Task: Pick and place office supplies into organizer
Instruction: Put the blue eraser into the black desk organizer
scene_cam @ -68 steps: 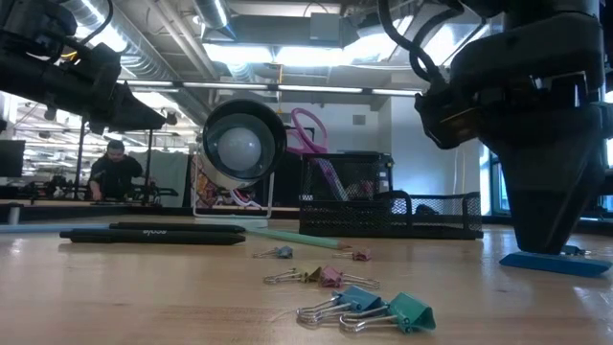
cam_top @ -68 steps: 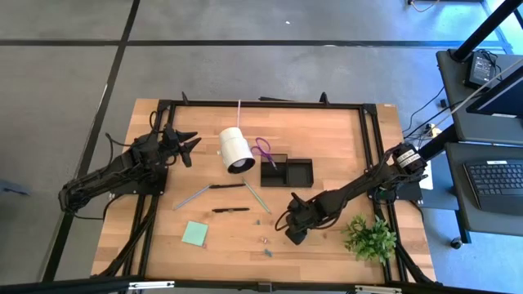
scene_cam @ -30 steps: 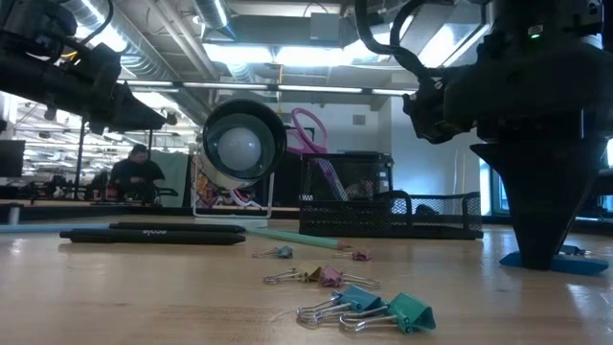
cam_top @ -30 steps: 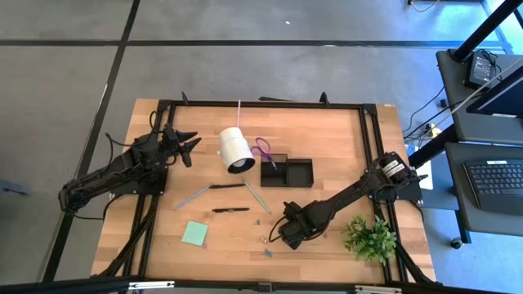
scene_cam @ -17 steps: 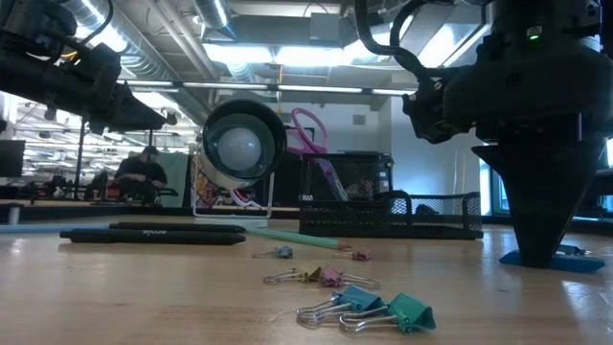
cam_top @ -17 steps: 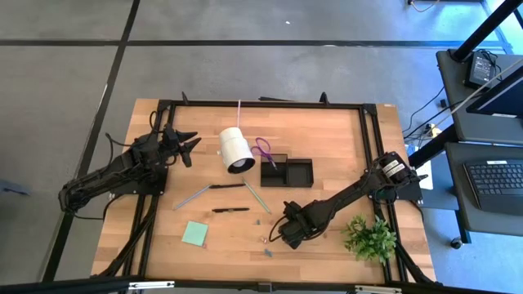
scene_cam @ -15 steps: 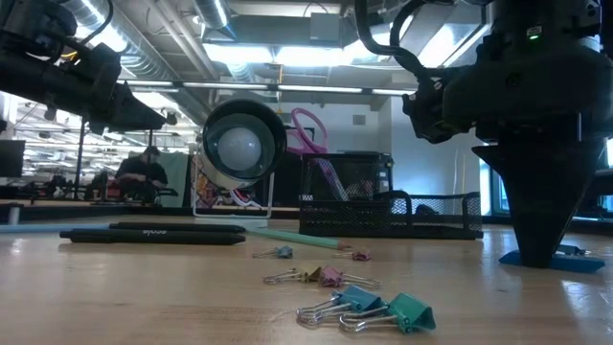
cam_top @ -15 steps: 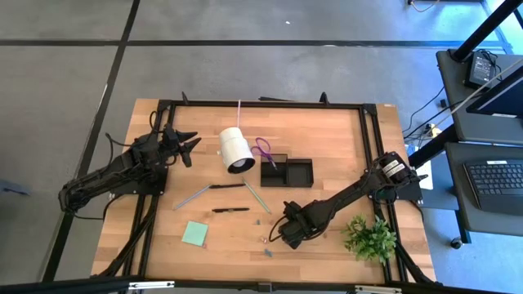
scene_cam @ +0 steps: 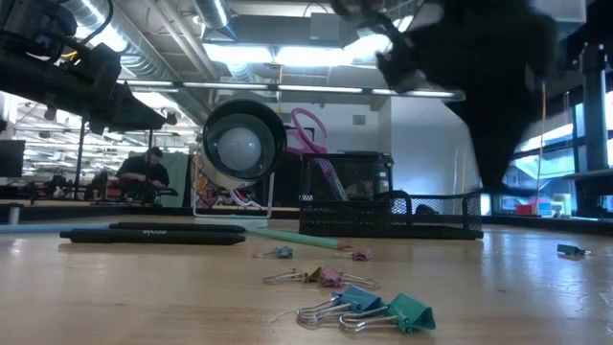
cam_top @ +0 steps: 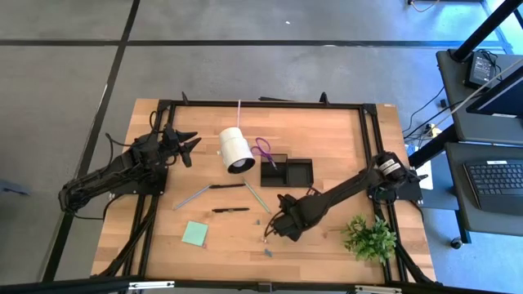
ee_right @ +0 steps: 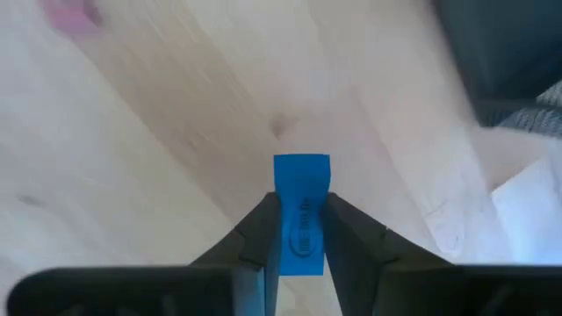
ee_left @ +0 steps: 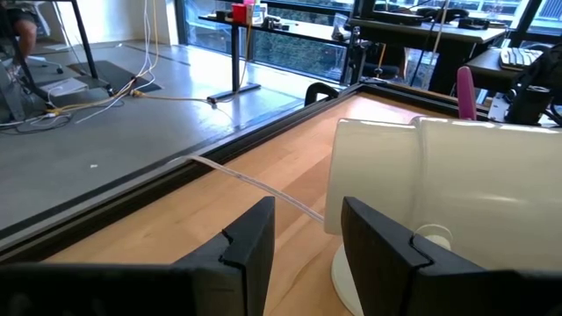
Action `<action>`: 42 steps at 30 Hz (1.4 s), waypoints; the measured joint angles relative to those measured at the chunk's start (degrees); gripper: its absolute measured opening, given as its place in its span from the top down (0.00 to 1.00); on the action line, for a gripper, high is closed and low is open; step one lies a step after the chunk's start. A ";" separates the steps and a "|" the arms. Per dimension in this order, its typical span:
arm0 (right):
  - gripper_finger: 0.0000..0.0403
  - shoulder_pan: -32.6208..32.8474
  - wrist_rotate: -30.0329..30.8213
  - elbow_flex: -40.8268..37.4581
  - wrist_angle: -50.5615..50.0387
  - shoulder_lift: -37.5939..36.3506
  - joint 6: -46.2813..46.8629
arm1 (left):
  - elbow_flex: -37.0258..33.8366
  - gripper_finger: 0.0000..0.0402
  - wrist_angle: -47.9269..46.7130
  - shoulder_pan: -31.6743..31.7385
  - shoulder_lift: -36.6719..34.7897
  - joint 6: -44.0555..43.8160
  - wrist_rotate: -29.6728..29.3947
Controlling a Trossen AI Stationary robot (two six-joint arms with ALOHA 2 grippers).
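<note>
My right gripper [cam_top: 274, 227] hangs above the table's near middle, shut on a small flat blue piece [ee_right: 301, 180]. The black mesh organizer [cam_top: 287, 171] stands just beyond it, and purple-handled scissors [cam_top: 263, 149] stick out of its left compartment. Pens [cam_top: 231, 210] and a mint-green sticky pad [cam_top: 194, 233] lie to the left. Coloured clips [scene_cam: 369, 307] lie on the near wood. My left gripper [ee_left: 307, 246] waits open at the far left, pointing at the white cylinder [cam_top: 235, 149]. My right gripper pinches the blue piece between its two fingers by one end [ee_right: 301, 230]. The other end sticks out past the fingertips. The fingers point down at the wood, and the piece is lifted clear of the table.
A green plant [cam_top: 372, 238] stands at the near right. A small dark bit [scene_cam: 572, 250] lies on the wood to the right. A black frame [cam_top: 261, 104] runs around the tabletop. Bare wood shows between the clips and the organizer.
My right gripper has risen from the table and gone a little toward the far edge. The blue piece that lay on the wood under it is now lifted clear between its fingers.
</note>
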 joint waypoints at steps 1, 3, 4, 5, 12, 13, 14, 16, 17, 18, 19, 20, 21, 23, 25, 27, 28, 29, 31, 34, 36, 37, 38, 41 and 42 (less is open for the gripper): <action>0.80 -0.63 0.60 1.65 -1.22 0.00 -1.32 | -0.01 0.68 0.00 -0.01 0.00 0.00 0.00; 0.81 -2.17 1.51 4.87 -3.95 -0.10 -4.48 | -0.02 0.68 0.00 -0.01 0.00 -0.14 0.00; 0.81 -3.08 1.78 6.58 -4.59 -0.13 -6.02 | 0.00 0.68 0.00 -0.01 0.00 -0.26 0.00; 0.81 -4.04 1.80 8.22 -4.63 -0.13 -7.72 | -0.02 0.68 -0.01 0.01 0.00 -0.25 0.00; 0.81 -10.63 1.56 17.54 -3.88 -0.21 -22.11 | 0.00 0.68 -0.01 0.01 0.00 -0.17 0.02; 0.81 -11.50 1.56 18.41 -4.01 -0.24 -24.13 | -0.02 0.68 -0.02 0.01 0.00 -0.17 0.02; 0.81 -12.30 1.34 19.09 -3.95 -0.24 -26.12 | -0.02 0.68 -0.02 0.00 0.00 -0.17 0.02; 0.81 -13.96 -0.03 19.63 -3.92 -0.31 -29.78 | -0.01 0.68 -0.02 -0.01 0.00 -0.15 0.02; 0.81 -14.78 -1.13 19.67 -4.00 -0.33 -31.49 | 0.00 0.68 -0.02 0.00 0.00 -0.15 0.04; 0.81 -15.58 -2.06 19.67 -4.02 -0.33 -33.06 | 0.00 0.68 0.00 0.01 0.00 -0.15 0.04; 0.81 -16.38 -2.48 19.66 -4.03 -0.31 -34.11 | 0.00 0.68 0.00 0.01 0.00 -0.11 0.02; 0.81 -17.15 -2.65 19.67 -3.98 -0.31 -35.21 | 0.00 0.68 -0.02 -0.01 0.00 -0.09 0.04; 0.81 -17.89 -2.73 19.66 -3.85 -0.31 -36.49 | -0.02 0.68 -0.02 0.01 0.00 -0.05 0.03; 0.81 -19.27 -2.88 19.46 -2.81 -0.31 -38.98 | 0.00 0.68 -0.02 0.00 0.00 0.02 0.04; 0.81 -20.30 -2.82 18.92 -1.30 -0.32 -41.56 | -0.02 0.68 0.00 -0.01 0.00 0.02 0.04; 0.81 -20.89 -2.64 17.85 0.85 -0.33 -43.93 | 0.00 0.68 -0.01 0.01 0.00 0.02 0.04; 0.81 -21.01 -2.66 16.91 2.20 -0.33 -44.86 | -0.02 0.68 -0.02 0.01 0.00 0.02 0.04; 0.81 -21.06 -2.76 15.78 3.56 -0.33 -45.46 | -0.01 0.68 -0.02 0.01 0.00 0.02 0.04; 0.81 -21.05 -2.84 13.72 4.65 -0.33 -46.18 | 0.00 0.68 0.00 0.01 0.00 0.02 0.04; 0.81 -21.04 -1.08 10.51 6.41 -0.35 -46.70 | 0.00 0.68 -0.02 0.00 0.00 0.02 0.04; 0.81 -20.99 1.98 8.44 7.37 -0.33 -46.51 | -0.01 0.68 -0.02 0.01 0.00 0.02 0.04; 0.81 -20.98 3.56 7.42 8.66 -0.33 -46.47 | -0.02 0.68 -0.02 0.00 0.00 0.02 0.04; 0.81 -20.98 4.57 6.42 10.49 -0.33 -46.47 | 0.00 0.68 -0.02 0.01 0.00 0.02 0.04; 0.81 -20.95 5.32 3.76 14.32 -0.33 -45.72 | 0.00 0.68 -0.02 0.01 0.00 0.02 0.04; 0.81 -20.95 5.33 2.86 16.09 -0.33 -45.21 | -0.02 0.68 -0.02 0.01 0.00 0.02 0.04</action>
